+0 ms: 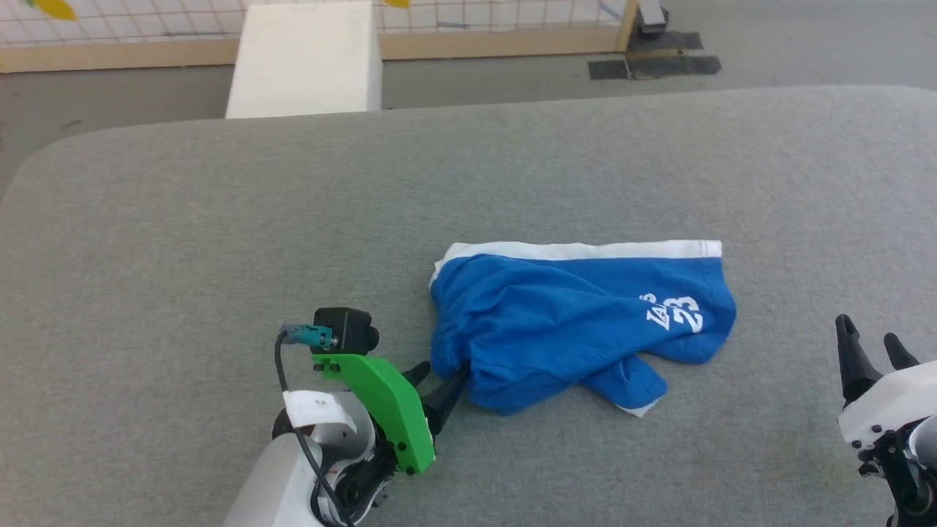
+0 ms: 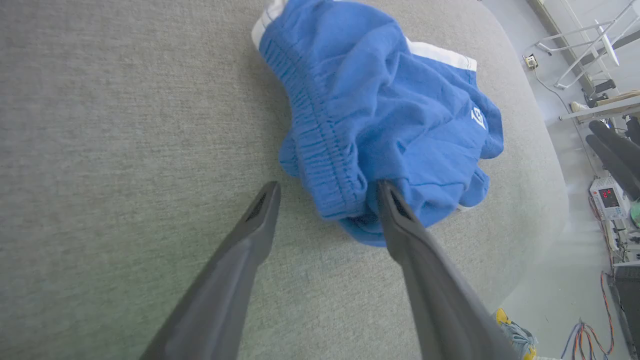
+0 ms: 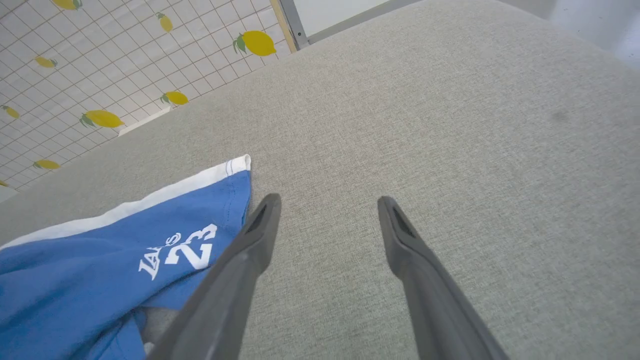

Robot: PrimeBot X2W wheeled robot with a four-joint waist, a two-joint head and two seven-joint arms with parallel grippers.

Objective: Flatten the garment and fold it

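- The garment (image 1: 578, 322) lies bunched at the middle of the grey table (image 1: 219, 219). Its white band (image 1: 578, 251) runs along the far edge, the "23" print (image 1: 677, 313) is toward the right, and one leg is folded across the near side.
- Flattening looks to be the step in hand; no fold is made yet.
- The left gripper (image 1: 441, 372) is at the near-left corner with its fingers apart, and one finger touches the gathered elastic edge (image 2: 325, 150).
- The right gripper (image 1: 867, 329) hangs over bare table to the garment's right, fingers spread and holding nothing.
- Next, each gripper probably needs to pinch a corner and draw it outward, taking only one layer.
- A white block (image 1: 304, 58) stands beyond the far edge, well apart. The crossed leg and doubled layers look like the real hindrance.
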